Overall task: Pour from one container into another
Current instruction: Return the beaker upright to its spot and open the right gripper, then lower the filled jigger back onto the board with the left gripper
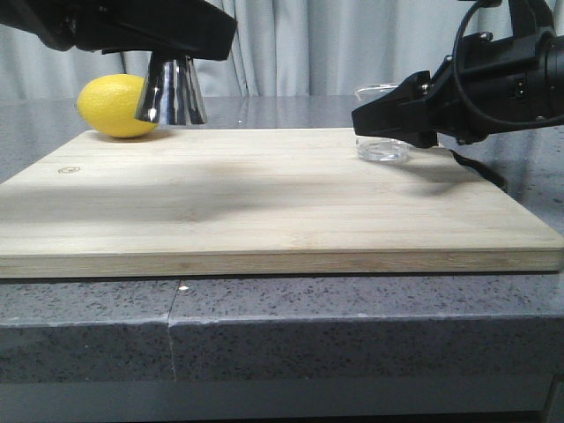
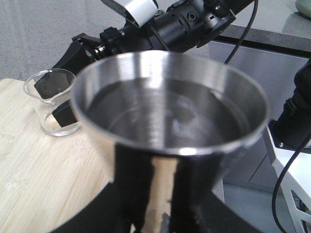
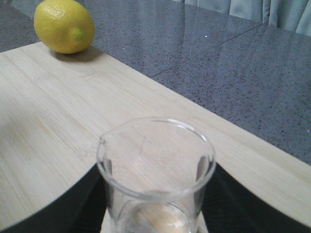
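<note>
**Front view: jigger gripped, beaker being released, pour not begun**

Front view showed us the left end effector (image 1: 172, 62) clenched on the jigger (image 1: 172, 92), lifted off the board (image 1: 264, 203) at about 10 o'clock, just in front of the lemon (image 1: 117, 106). At 2 o'clock the right end effector (image 1: 388, 119) was opening around the beaker (image 1: 382, 145), whose base appeared to sit on the board. We saw the two vessels well apart.

In the left wrist view the jigger (image 2: 170, 121) looked upright, its cup dark and reflective; we could not tell whether it held liquid. The right wrist view showed the beaker (image 3: 155, 170) nearly empty, fingers (image 3: 73, 204) flanking it.

We judged the main risk to be spillage: glass is slick, so a tilted beaker might slip in the grip, and a stream from its wide rim could miss the jigger's mouth unless the rims met closely. The raised jigger could also clip the lemon.
</note>
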Controlling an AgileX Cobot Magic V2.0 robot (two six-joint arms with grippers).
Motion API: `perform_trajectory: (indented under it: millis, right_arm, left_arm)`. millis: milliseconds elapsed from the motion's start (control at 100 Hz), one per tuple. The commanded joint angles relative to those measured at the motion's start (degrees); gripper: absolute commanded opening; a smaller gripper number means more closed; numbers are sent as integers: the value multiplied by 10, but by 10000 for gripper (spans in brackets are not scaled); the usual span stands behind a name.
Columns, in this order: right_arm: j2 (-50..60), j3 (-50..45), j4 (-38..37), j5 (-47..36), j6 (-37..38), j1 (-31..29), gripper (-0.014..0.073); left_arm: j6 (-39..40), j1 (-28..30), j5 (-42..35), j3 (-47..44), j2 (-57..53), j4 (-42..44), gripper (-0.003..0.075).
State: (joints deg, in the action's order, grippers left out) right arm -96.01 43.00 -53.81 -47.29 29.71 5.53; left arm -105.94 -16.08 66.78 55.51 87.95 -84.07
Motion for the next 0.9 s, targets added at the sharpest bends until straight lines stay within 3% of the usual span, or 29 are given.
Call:
perform_trajectory:
  millis: [0,100,350,550,720,890]
  right_arm:
    - [17,12,1,-34,-6,-4,414]
    - [17,12,1,-36,-6,-4,498]
    - [17,12,16,-78,-6,-4,510]
    - [17,38,58,-130,-6,-4,624]
    - [39,92,69,-235,-6,1,634]
    - [102,140,69,-243,11,32,634]
  left_arm:
    - [4,-6,54,18,-23,-47,-20]
    - [4,-6,54,18,-23,-47,-20]
    - [4,-6,59,18,-23,-47,-20]
    - [4,-6,59,18,-23,-47,-20]
    - [4,-6,57,18,-23,-47,-20]
    - [-6,-6,20,18,-23,-47,-20]
